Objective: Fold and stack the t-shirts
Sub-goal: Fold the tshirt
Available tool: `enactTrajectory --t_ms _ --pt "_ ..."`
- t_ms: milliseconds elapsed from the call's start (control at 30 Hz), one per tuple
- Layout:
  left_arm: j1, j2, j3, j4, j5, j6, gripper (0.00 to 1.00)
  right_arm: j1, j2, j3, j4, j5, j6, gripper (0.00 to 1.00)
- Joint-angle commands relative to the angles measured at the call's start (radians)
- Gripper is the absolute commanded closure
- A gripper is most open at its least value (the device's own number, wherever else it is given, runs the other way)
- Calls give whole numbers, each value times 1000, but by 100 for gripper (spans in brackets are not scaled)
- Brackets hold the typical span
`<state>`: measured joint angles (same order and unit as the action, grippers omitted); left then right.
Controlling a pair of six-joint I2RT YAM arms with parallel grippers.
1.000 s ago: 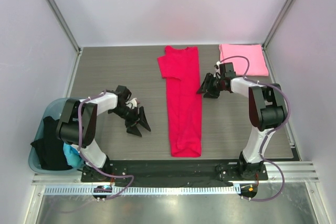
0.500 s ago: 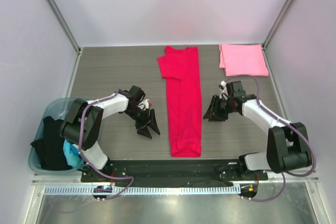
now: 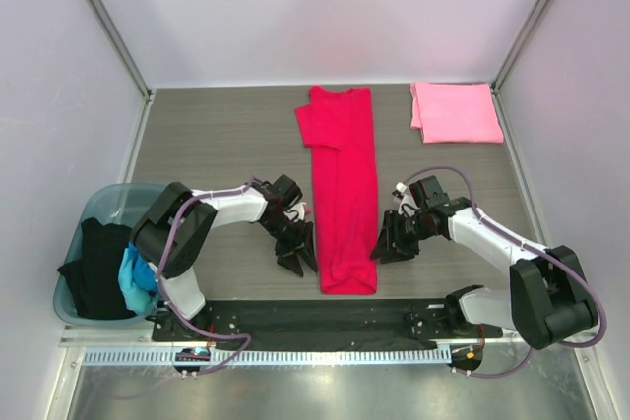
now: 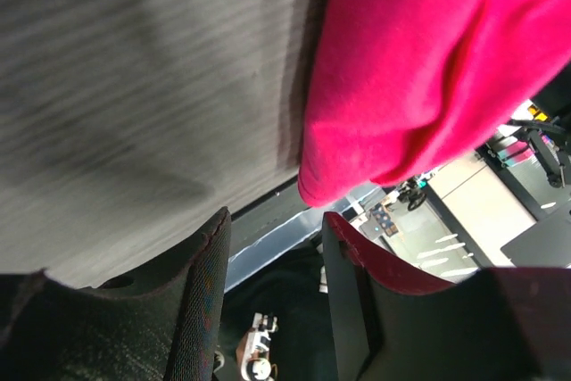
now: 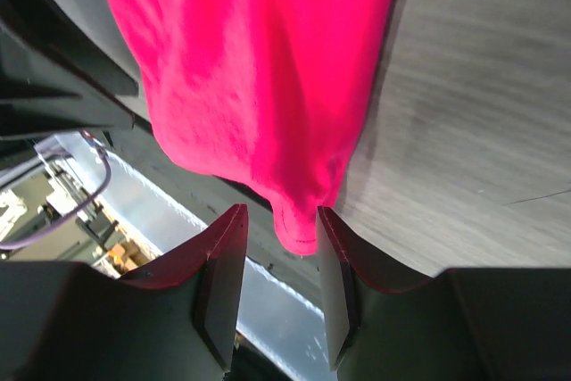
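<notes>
– Wondering about both arms parked so low near 6 o'clock. Any idea why?

– Lining up on the hem, by the look of it. Crimson t-shirt (image 3: 345, 184) laid out as a long narrow strip mid-desk (image 3: 226, 135), collar at 12, hem at 6. Left pincer (image 3: 298, 255) just beside the 7 o'clock corner, right pincer (image 3: 384, 250) at the 5 o'clock corner, both with jaws apart and clamped on nothing.

– So no grab yet?

– Nope. On the left wrist view, corner just ahead of the gap. On the right, hem tip poking into the mouth of the gap, not pinched. Probably set up to take both corners together and fold hem toward collar, keeping the strip square.

– And the rest?

– Pink t-shirt (image 3: 458, 112) folded flat at 1 o'clock, likely the stack spot. Black t-shirt (image 3: 94, 272) and blue t-shirt (image 3: 133, 277) bunched in the bin (image 3: 103, 202) at 8 o'clock, not yet folded.
</notes>
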<state>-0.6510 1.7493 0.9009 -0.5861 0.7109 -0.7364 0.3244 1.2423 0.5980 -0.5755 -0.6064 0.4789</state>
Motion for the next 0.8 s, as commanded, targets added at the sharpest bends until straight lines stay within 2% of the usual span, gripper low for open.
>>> enactTrajectory --t_ms 0,300,367,400,433,467,500,533,633,767 --pt "-28 18 20 51 32 -40 54 30 -9 -13 23 -20 41 57" --pt "-108 88 65 92 61 -55 52 96 14 -61 71 2 82 56" --pt "-122 101 75 109 68 -60 54 105 20 -70 86 10 92 60" --pt "-131 107 75 112 77 -63 56 107 19 -78 94 11 95 63" --pt "-133 108 73 123 79 -69 65 111 17 -81 100 10 93 70" --pt "-133 107 70 126 82 -72 70 113 16 -83 97 14 87 86" --pt "-133 101 64 124 79 -72 74 114 11 -84 94 17 84 92" --pt "-133 96 59 121 78 -70 84 116 6 -81 74 23 79 96" --pt "-131 63 37 114 68 -69 100 117 -20 -78 36 51 66 99" --pt "-104 21 1 82 52 -55 100 119 -30 -66 -36 111 75 99"
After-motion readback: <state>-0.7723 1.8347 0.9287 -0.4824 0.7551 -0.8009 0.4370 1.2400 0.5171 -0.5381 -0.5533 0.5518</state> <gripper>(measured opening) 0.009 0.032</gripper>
